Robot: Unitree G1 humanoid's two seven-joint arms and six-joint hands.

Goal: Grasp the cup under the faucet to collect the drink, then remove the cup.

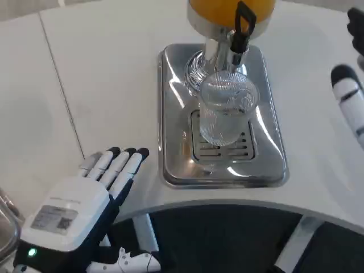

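In the head view, the left hand is raised over the table's near edge, fingers straight, side by side, holding nothing. Of the right hand, only fingertips are showing at the right border; I cannot tell its pose. To grasp well, a hand should probably be approaching the clear ribbed glass cup level from the side, wrapping its wall without tipping it. The cup is standing upright on the shiny steel drip tray, beneath the black-handled faucet of the orange drink dispenser, looking empty and slippery.
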